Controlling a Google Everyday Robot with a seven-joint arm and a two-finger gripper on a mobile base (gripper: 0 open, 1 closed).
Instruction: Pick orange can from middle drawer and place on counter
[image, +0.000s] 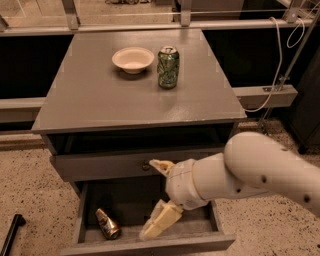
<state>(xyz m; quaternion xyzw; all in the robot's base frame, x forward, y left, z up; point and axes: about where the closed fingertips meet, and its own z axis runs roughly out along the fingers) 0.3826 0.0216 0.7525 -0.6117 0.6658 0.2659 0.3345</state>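
Gripper: fingers spread wide, empty — over middle drawer.
Orange can: lying in drawer's left front; markings unreadable.
Green can: on counter — print illegible.
Arm: hides drawer's right side.

End effector (fingers spread) above the middle drawer, near orange can.

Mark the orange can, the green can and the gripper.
orange can (107, 223), camera view, middle of its creased wall.
green can (168, 67), camera view, middle of its wall.
gripper (149, 198), camera view, open over the drawer (80, 212), midway between fingertips.
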